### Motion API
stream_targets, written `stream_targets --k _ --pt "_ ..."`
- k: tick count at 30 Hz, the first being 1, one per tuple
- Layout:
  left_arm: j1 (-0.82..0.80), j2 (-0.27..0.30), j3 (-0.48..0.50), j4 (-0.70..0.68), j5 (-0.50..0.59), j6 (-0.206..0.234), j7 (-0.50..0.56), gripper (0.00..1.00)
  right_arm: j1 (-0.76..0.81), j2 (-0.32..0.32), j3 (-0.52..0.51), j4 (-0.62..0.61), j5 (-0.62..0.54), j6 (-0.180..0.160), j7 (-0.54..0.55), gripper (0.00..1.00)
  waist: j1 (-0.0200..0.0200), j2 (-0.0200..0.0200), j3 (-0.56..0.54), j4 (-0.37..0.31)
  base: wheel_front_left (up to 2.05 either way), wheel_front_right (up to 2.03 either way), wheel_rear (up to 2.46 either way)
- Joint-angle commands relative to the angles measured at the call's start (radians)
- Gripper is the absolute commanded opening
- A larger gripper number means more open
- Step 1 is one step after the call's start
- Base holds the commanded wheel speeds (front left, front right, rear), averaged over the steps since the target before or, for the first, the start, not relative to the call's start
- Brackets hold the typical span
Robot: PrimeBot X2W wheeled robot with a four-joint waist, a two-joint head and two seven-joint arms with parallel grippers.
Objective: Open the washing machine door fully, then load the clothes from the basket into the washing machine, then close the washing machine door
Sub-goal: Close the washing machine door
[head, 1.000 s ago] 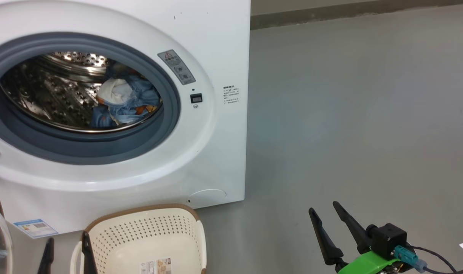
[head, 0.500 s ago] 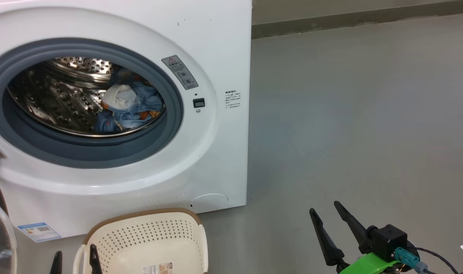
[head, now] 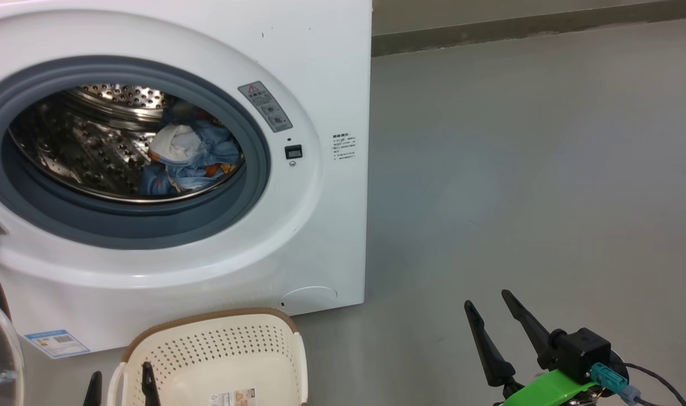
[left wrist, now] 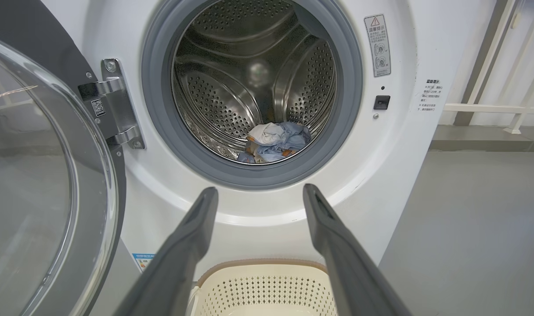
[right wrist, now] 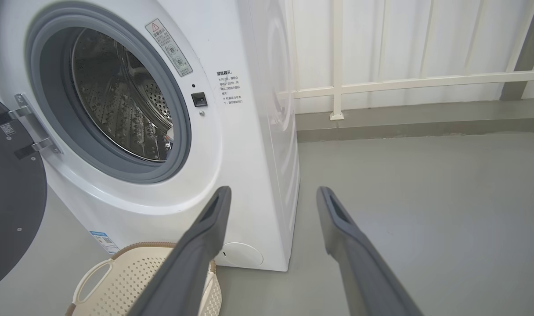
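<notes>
L gripper (left wrist: 259,192): jaws wide, empty, fingers aimed at drum (left wrist: 232,87) mouth, over basket (head: 219,344) left edge.
R gripper (head: 488,300): wide, empty, over floor (head: 546,169) right of washing machine (head: 320,56).
Door (left wrist: 38,184): swung out left on hinge (left wrist: 113,105), glass bowl toward robot.
Clothes (head: 188,155): heaped low-right in drum.

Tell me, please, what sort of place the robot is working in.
Probably a laundry area, perhaps a balcony or utility room: a white washing machine stands on a grey floor, a basket sits before it, and a white railing runs behind.
</notes>
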Motion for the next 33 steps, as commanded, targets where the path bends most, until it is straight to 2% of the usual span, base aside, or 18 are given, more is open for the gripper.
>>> stream_targets --k 1,13,33 --pt "-0.011 0.011 0.029 -0.028 -0.006 0.008 -0.005 1.00 -0.013 0.003 0.019 -0.028 -0.012 0.002 -0.005 1.00 0.0000 0.0000 0.000 0.000 0.00 0.00 0.00" --pt "-0.004 0.011 0.013 -0.031 -0.008 0.011 -0.005 1.00 -0.018 0.008 -0.004 -0.046 -0.030 0.002 -0.005 1.00 0.0000 0.0000 0.005 -0.002 0.00 0.00 0.00" --pt "-0.021 0.011 0.029 -0.004 -0.019 -0.011 -0.005 1.00 -0.018 0.019 -0.022 -0.057 -0.047 0.002 -0.005 1.00 0.0000 0.0000 0.009 0.001 0.00 0.00 0.00"
